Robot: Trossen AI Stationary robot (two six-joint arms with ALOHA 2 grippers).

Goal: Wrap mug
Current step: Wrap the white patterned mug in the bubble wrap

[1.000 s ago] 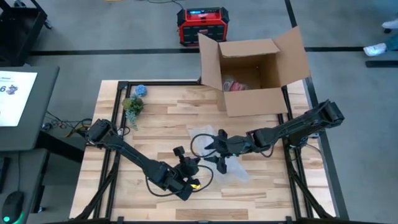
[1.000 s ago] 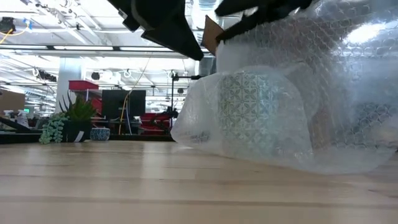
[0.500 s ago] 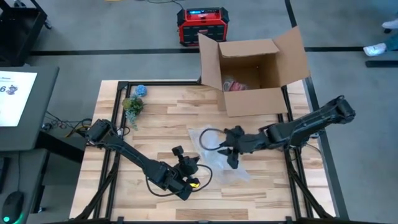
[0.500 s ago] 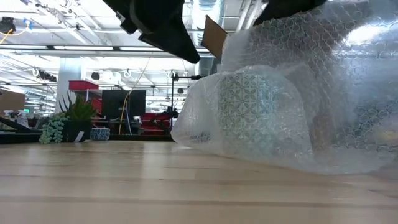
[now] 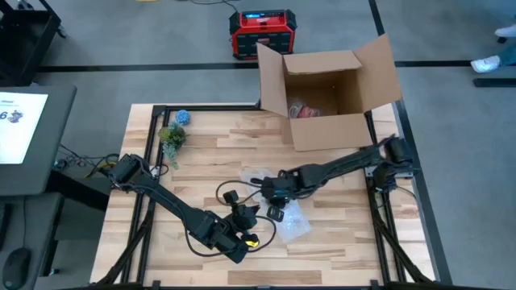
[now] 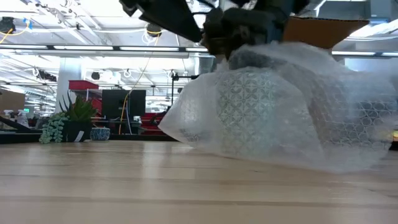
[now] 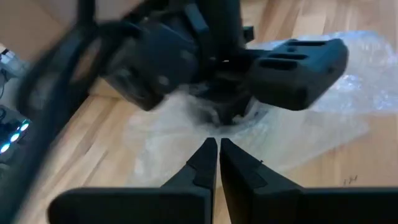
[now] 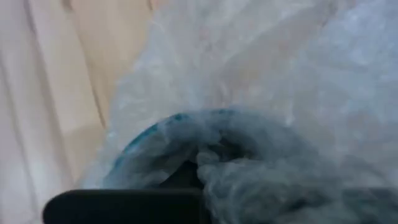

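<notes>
Both arms matte black, jointed tubular links; black cable loops at left arm [image 5: 173, 201] wrist (yellow marking beside); left gripper [image 7: 217, 152] fingers tapered, dark.

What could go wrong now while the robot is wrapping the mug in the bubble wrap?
The right gripper presses down on the bubble wrap over the mug; the wrap lies loose, so it may spring open on release. The left gripper, shut, points close at it, so the arms might collide.

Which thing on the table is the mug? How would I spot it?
Find the big open cardboard box at the table's far edge, then look toward the table's middle. The mug sits under the right gripper, bundled in clear bubble wrap; its patterned side shows through the wrap.
</notes>
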